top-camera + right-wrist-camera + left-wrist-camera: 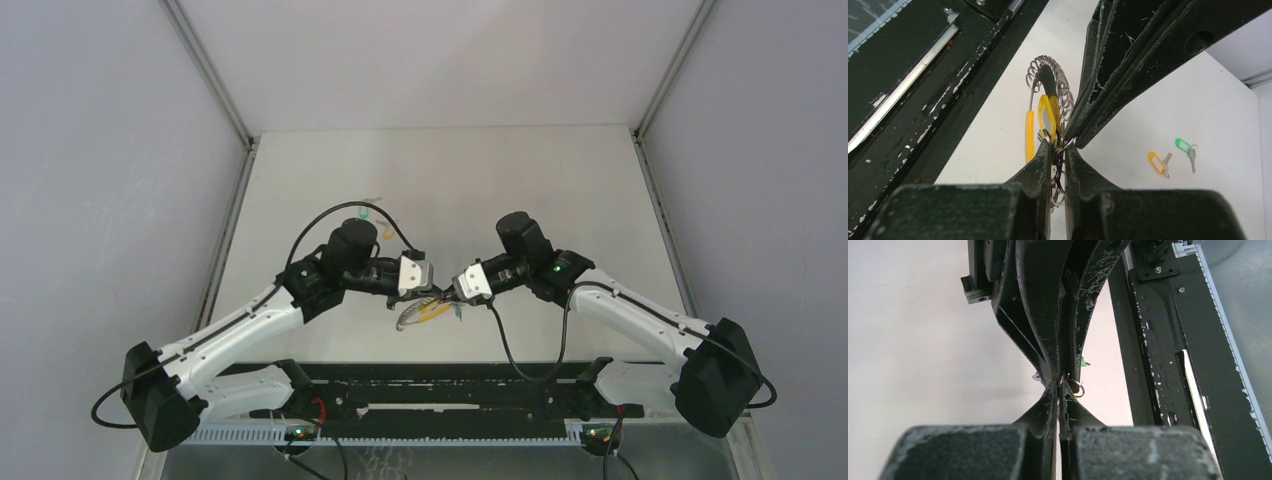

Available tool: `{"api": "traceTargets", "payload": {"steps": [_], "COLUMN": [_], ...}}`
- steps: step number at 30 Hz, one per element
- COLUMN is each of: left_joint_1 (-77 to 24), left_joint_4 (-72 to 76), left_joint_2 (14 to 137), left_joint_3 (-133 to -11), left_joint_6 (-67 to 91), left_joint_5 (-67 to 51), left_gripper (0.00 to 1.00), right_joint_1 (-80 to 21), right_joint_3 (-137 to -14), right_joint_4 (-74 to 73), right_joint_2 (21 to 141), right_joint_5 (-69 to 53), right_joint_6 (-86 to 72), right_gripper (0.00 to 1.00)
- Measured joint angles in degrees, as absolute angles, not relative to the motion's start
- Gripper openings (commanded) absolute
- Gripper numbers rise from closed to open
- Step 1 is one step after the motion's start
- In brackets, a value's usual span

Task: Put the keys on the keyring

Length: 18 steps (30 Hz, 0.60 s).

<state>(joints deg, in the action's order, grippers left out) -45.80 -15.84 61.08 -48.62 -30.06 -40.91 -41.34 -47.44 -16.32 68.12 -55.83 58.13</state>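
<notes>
Keyring (pixel 418 314) hangs above the counter (pixel 520 180), near the middle. It dangles just under the spot where the two hands meet tip to tip.

Right hand (pixel 453 295): clenched. In your right wrist view its fingers (pixel 1044 165) sit almost together, with wire loops of the keyring (pixel 1064 95) running down between them, so it is grasping the keyring. The coil arcs up past the tips, and a yellow tag (pixel 1029 135) hangs flat against it.

Left hand (pixel 436 293): also clenched. In your left wrist view the hand (pixel 1059 390) shows only a hairline gap between its fingers. A small split ring (pixel 1077 387) sits just beside the tips – you cannot tell from these views what, if anything, is pinched there. The right hand (pixel 1063 375) comes in from the right, tips touching or nearly touching the left's.

Two of the keys lie flat on the counter, well apart from both hands, toward the left edge at mid-depth. The green-tagged key (pixel 1184 146) and the orange-tagged key (pixel 1158 162) lie just beside each other, not touching. From the top view you get the green tag (pixel 364 213) clearly; the orange one is faint.

Third key – not made out in any view.
</notes>
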Motion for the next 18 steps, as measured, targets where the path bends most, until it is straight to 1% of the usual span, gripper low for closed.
{"api": "traceTargets", "payload": {"steps": [1, 6, 8, 12, 18], "left_joint_1": [-45.9, -46.2, -46.3, -46.3, -46.3], "left_joint_4": [-16.2, -15.4, -13.5, -4.9, 12.6], "left_joint_2": [61.1, 60.1, 58.2, 52.1, 46.1], "left_joint_3": [-48.8, -48.7, -47.5, -41.0, -28.4], "left_joint_6": [-30.2, -29.5, -27.8, -21.2, -11.1], "left_joint_5": [-40.7, -39.5, -38.0, -34.9, -28.0], "left_gripper": [0.0, 0.0, 0.0, 0.0, 0.0], "right_joint_1": [-41.3, -40.7, -40.2, -39.0, -38.4], "right_joint_3": [-47.4, -47.4, -47.4, -47.4, -45.8], "right_joint_4": [-16.3, -16.5, -16.3, -14.4, -7.9], "right_joint_2": [68.1, 67.0, 65.4, 60.9, 56.1], "right_joint_5": [-55.8, -55.5, -55.4, -53.9, -50.6], "right_joint_6": [58.1, 57.2, 56.4, 53.1, 44.0], "right_gripper": [0.02, 0.26, 0.33, 0.38, 0.39]}}
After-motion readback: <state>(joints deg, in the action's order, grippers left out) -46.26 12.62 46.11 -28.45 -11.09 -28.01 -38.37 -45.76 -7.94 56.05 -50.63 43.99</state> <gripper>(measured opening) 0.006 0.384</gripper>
